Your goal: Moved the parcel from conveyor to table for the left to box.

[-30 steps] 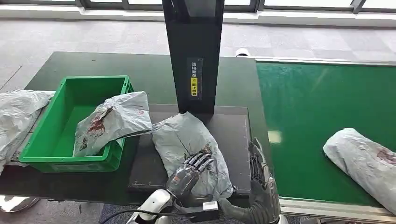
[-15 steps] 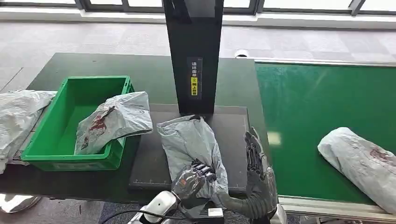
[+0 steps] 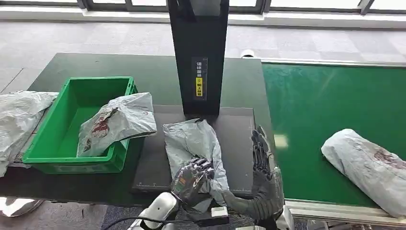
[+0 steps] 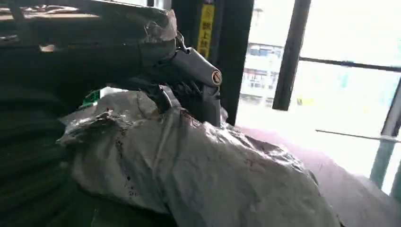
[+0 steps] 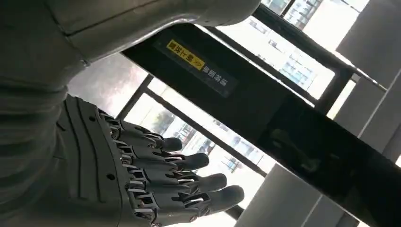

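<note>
Parcel (image 3: 194, 143) on bench (image 3: 95, 64), left hand (image 3: 190, 178) gripping it; right hand (image 3: 262, 165) spread, empty. Post's (image 3: 198, 52) yellow label (image 3: 199, 87) we can't read.

Daylight, even and soft in the head view; it comes from the windows (image 3: 287, 5) far beyond the left robot hand (image 3: 191, 178). Shadows are faint. A pale glare patch lies on the green belt (image 3: 281, 141) just right of the right robot hand (image 3: 262, 165). The dark surface (image 3: 143, 76) takes a dull sheen.

Left wrist view: windows (image 4: 331, 71) blown out white behind the robot hand (image 4: 189, 80), which sits backlit and dim. Soft, smeared focus on the grey parcel (image 4: 203, 175).

Right wrist view: strong backlight, bright panes (image 5: 283, 52) past the robot hand (image 5: 156, 175); fingers reasonably sharp, near cover blurred.
</note>
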